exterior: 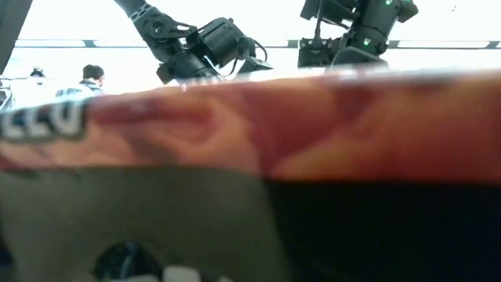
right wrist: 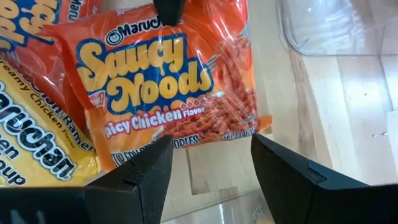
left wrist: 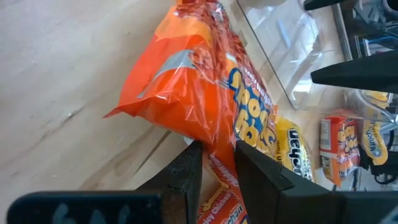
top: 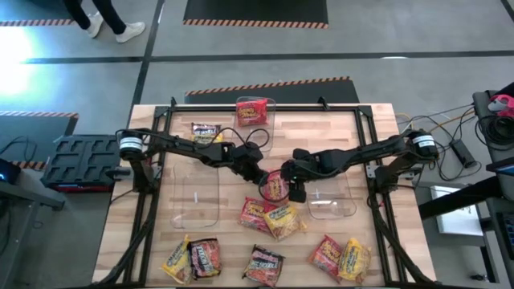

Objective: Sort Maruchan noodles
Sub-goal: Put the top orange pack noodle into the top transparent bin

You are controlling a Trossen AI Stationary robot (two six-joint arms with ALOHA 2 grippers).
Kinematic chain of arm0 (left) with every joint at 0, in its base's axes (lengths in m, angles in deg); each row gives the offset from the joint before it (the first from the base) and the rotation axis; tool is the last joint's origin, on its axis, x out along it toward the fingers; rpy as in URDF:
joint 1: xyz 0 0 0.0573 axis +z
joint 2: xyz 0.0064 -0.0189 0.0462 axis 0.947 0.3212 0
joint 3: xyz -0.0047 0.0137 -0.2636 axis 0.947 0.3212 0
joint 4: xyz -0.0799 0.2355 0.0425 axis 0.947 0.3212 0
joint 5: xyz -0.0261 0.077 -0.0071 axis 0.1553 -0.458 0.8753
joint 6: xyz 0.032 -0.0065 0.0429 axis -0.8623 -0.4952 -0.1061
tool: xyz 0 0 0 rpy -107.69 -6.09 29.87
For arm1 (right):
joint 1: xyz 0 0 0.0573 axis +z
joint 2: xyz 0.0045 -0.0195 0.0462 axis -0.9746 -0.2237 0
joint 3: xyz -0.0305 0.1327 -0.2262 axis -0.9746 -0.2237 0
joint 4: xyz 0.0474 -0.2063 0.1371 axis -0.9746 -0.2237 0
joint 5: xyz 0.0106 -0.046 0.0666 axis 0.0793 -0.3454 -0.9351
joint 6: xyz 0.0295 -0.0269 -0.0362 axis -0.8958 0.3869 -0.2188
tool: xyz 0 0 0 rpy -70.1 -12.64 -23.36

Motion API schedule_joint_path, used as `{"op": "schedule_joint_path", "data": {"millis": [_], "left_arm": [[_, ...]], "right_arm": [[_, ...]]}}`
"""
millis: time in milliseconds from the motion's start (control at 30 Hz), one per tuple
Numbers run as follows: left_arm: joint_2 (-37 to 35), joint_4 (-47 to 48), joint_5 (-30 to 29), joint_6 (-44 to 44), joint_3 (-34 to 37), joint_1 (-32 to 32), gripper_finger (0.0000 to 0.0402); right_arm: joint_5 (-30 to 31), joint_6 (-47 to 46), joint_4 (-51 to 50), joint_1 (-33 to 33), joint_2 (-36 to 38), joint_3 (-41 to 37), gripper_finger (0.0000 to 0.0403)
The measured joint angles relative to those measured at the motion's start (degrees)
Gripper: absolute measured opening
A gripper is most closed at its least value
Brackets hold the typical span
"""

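An orange-red Maruchan noodle packet point(top: 276, 185) point(right wrist: 174, 81), printed "Saucy Noods", sits at the table's middle between both arms. My left gripper point(top: 263, 176) point(left wrist: 217, 173) is shut on it. My right gripper point(top: 295, 191) point(right wrist: 211, 169) hovers open just right of the packet and touches nothing. A red packet point(top: 255, 213) and a yellow packet point(top: 283, 221) lie flat on the table just nearer. The low view is blocked by a packet point(exterior: 250, 125) right at the lens. My left gripper pinches the packet's sealed edge point(left wrist: 219, 158), the one toward the left arm, between its two fingers point(left wrist: 186, 171). The fingers slant down from the table's left. That end is raised; I cannot tell whether the packet's other end is off the table.
Clear bins stand at the left point(top: 197, 197), right point(top: 333, 202) and far middle point(top: 257, 112); the far one holds a red packet. More packets lie near the far left point(top: 206, 132) and along the near edge point(top: 193, 258) point(top: 263, 265) point(top: 341, 258).
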Motion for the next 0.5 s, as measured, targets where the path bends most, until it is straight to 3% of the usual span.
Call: {"op": "schedule_joint_path", "data": {"millis": [500], "left_arm": [[0.0,-0.85,-0.11,-1.36,0.0,0.02,0.0076]], "right_arm": [[-0.22,-3.12,2.86,0.02,-0.67,-2.86,0.0208]]}}
